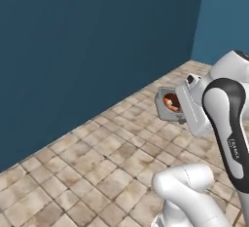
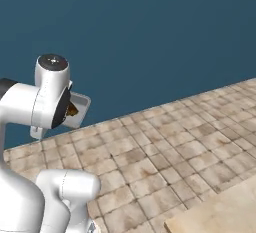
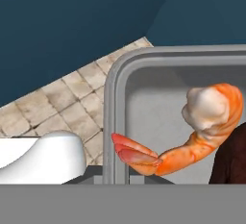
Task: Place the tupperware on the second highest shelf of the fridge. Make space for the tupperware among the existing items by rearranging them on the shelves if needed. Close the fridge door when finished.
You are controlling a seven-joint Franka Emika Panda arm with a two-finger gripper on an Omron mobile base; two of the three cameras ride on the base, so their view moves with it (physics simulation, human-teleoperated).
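The gripper (image 1: 181, 105) is clenched on the tupperware (image 1: 168, 103) and holds it clear of the floor. The finger tips themselves are hidden behind the tub and the wrist housing in both base views, so the exact contact points cannot be made out.

In the hand view, the tupperware (image 3: 144, 103) sits directly in front of the camera. Its pale grey rounded rim runs across the upper part of the view and down the left side. Inside lies an orange shrimp (image 3: 192, 136), curled, with a pale end at the upper right and a reddish tail at the lower left. A dark brown food piece (image 3: 233, 160) sits against the right edge, touching the shrimp.

In the left base view, the tub is tipped on its side, with the open face turned toward the camera and the orange food visible inside. It is carried beside the white wrist, in front of the arm (image 1: 226, 123).

In the right base view, the tupperware (image 2: 77, 109) projects from behind the white wrist, seen against the wall.

Below the tub lies a tiled floor (image 1: 97, 162) of beige and brown squares. Behind it stands a dark blue wall (image 1: 87, 41), which meets a second, lighter blue wall at a corner on the right of the left base view. A pale wooden surface (image 2: 220, 212) occupies the lower right corner of the right base view.
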